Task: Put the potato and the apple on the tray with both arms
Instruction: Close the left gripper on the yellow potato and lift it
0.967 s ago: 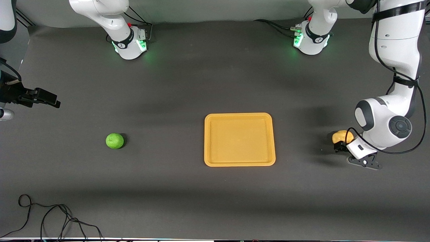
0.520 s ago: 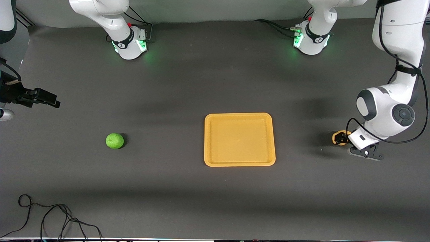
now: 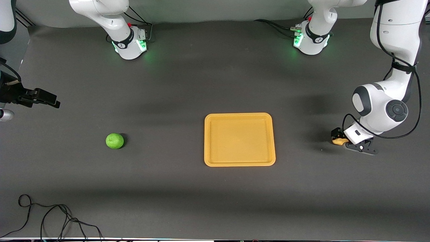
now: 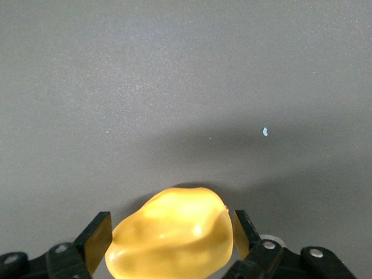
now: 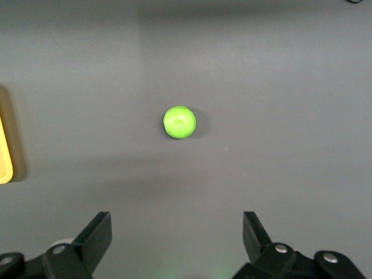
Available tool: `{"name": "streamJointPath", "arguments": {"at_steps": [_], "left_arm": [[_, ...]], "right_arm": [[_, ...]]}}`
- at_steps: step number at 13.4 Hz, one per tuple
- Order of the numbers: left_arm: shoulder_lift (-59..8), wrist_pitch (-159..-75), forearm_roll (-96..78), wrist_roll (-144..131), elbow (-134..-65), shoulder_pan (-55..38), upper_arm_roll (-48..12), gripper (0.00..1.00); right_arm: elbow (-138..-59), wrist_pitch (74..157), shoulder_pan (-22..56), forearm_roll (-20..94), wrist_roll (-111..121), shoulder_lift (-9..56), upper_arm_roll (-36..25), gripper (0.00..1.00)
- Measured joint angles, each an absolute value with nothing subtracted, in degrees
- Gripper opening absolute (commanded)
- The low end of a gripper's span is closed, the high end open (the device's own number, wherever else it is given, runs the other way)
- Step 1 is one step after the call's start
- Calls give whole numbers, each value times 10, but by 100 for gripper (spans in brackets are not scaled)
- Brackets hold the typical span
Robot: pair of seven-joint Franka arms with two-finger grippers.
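Observation:
The yellow-tan potato lies on the dark mat at the left arm's end of the table, mostly hidden under the left arm's wrist. My left gripper is down around it. In the left wrist view the potato fills the space between the two pads, with a thin gap still showing at one side. The green apple sits alone toward the right arm's end. My right gripper hangs open above the mat, apart from the apple, with nothing between its fingers. The orange tray lies mid-table with nothing on it.
A loose black cable curls on the mat at the near corner at the right arm's end. The two green-lit arm bases stand along the edge farthest from the front camera. A corner of the tray shows in the right wrist view.
The left gripper has moved sideways over the potato, which now shows only as a sliver beside the wrist. The right arm, the apple and the tray have not moved.

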State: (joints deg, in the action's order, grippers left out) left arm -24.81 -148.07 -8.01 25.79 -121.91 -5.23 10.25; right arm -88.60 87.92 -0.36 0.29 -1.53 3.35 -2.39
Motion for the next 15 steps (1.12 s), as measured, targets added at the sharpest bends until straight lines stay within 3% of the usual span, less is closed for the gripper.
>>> {"name": "streamJointPath", "arguments": {"at_steps": [12, 13, 15], "left_arm": [[-248, -1482, -80, 291, -1237, -51, 105, 94], [-248, -1482, -80, 292, -1238, -51, 105, 93], [-248, -1482, -80, 293, -1240, -51, 105, 76]], "right_arm": [[-886, 879, -4, 3, -15, 34, -24, 100], [-886, 879, -4, 3, -15, 34, -24, 100], [-886, 879, -4, 3, -15, 34, -24, 100]]}}
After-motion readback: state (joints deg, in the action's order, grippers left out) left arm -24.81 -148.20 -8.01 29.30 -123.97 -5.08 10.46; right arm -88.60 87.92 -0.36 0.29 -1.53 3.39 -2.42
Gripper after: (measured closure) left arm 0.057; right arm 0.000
